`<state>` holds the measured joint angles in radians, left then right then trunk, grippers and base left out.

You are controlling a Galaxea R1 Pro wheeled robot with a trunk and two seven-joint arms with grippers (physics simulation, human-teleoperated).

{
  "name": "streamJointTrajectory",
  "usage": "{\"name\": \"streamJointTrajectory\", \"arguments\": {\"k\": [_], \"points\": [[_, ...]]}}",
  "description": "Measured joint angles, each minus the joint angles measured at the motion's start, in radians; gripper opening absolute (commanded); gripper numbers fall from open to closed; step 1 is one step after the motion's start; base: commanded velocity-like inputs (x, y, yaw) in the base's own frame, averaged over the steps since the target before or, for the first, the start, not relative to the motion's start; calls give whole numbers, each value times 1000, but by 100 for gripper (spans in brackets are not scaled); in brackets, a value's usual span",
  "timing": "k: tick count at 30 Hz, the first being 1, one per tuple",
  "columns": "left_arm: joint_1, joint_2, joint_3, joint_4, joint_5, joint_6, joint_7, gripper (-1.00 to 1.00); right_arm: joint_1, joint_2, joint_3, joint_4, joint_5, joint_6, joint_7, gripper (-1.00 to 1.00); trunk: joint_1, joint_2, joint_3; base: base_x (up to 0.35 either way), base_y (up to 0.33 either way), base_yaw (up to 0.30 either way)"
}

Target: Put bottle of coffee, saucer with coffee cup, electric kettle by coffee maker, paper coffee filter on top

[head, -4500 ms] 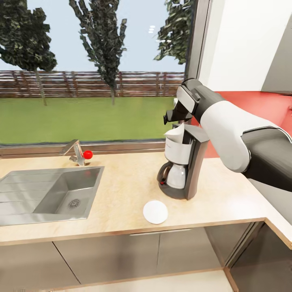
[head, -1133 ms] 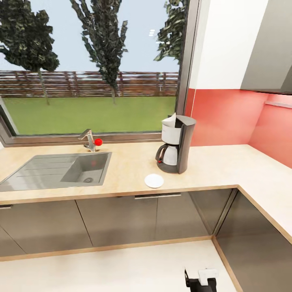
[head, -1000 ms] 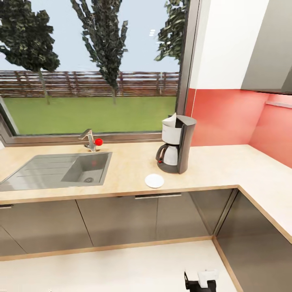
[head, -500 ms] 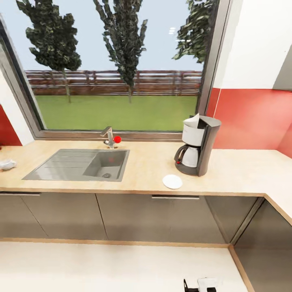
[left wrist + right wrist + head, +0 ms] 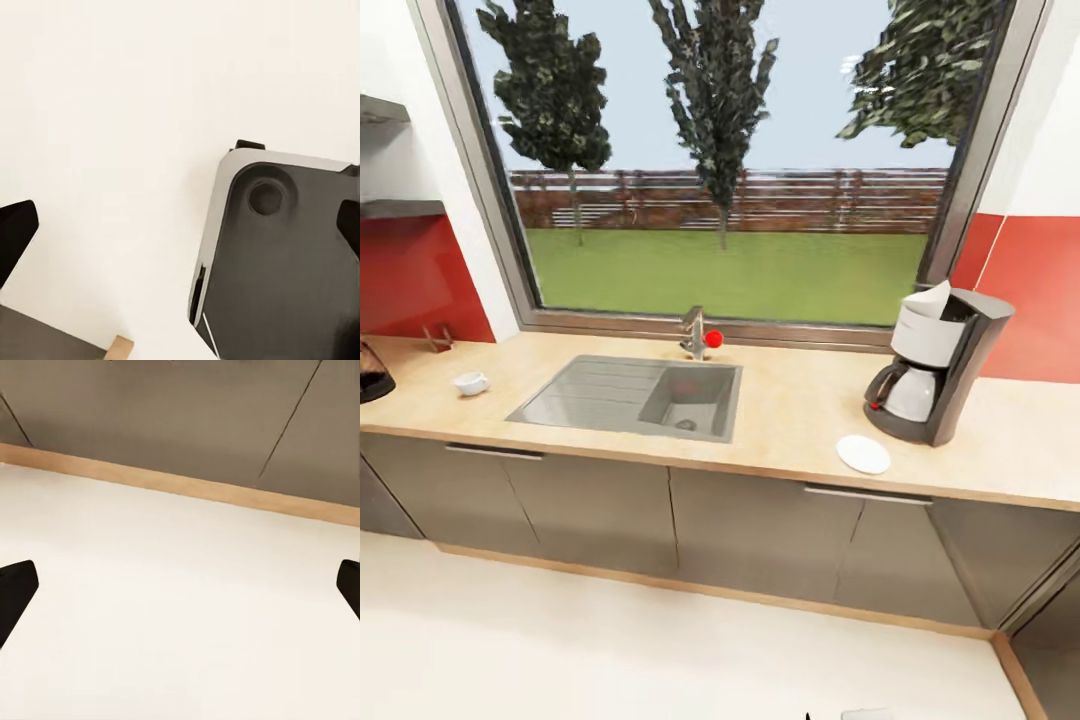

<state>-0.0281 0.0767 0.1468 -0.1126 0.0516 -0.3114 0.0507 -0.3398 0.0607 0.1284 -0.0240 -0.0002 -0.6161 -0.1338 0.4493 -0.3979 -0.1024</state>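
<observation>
The coffee maker (image 5: 938,372) stands at the right of the kitchen countertop (image 5: 790,405), with a white paper coffee filter (image 5: 928,298) sticking up from its top. The saucer (image 5: 863,454) lies bare just in front of it, near the counter's edge. Far to the left sits the small white coffee cup (image 5: 471,383), and the dark electric kettle (image 5: 372,373) is cut by the picture's left edge. The bottle of coffee is out of view. My left gripper (image 5: 180,232) and right gripper (image 5: 180,585) both hang open over the pale floor, holding nothing.
A steel sink (image 5: 635,395) with a red-knobbed tap (image 5: 700,335) sits mid-counter under the big window. Grey cabinet fronts (image 5: 760,525) run below. Grey wall shelves (image 5: 395,208) hang at the upper left. In the left wrist view a dark part of my base (image 5: 277,262) shows.
The camera has backed off and turned left, so the coffee maker now sits at the right and the cup and kettle have come into view. My right arm has left the coffee maker's top.
</observation>
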Motion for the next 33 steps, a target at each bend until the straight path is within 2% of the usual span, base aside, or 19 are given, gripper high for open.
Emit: {"name": "streamJointTrajectory", "arguments": {"k": [3, 5, 6, 8, 9, 11, 14, 20, 33], "points": [[0, -1, 0, 2, 1, -16, 0, 100, 5, -1, 0, 0, 1, 15, -1, 100, 0, 0, -1, 83, 304, 7], [0, -1, 0, 2, 1, -17, 0, 100, 6, -1, -2, -1, 1, 102, -2, 100, 0, 0, -1, 84, 304, 1], [0, -1, 0, 2, 1, -17, 0, 100, 6, -1, -3, -2, -1, 185, -3, 100, 0, 0, -1, 84, 304, 0], [0, -1, 0, 2, 1, -17, 0, 100, 6, 0, -4, -9, -4, 479, -4, 100, 0, 0, -1, 84, 304, 0], [0, -1, 0, 1, 1, -17, 0, 100, 6, 0, -3, -19, -5, 592, -4, 100, 0, 0, -1, 84, 304, 0], [0, -1, 0, 1, 1, -17, 0, 100, 6, 0, -2, -25, -5, 658, -4, 100, 0, 0, -1, 84, 306, 0], [0, -1, 0, 1, 1, -18, 0, 100, 6, 1, -1, -29, -5, 670, -4, 100, 0, 0, -1, 84, 320, 0], [0, 1, 0, 1, 0, -18, 0, 100, 6, 2, 0, -27, -5, 573, -4, 100, 0, 0, -1, 113, 332, 0], [0, 0, 0, 1, 0, -18, 0, 100, 6, 1, -1, -26, -5, 561, -3, 100, 0, 0, -1, 101, 334, 172]]}}
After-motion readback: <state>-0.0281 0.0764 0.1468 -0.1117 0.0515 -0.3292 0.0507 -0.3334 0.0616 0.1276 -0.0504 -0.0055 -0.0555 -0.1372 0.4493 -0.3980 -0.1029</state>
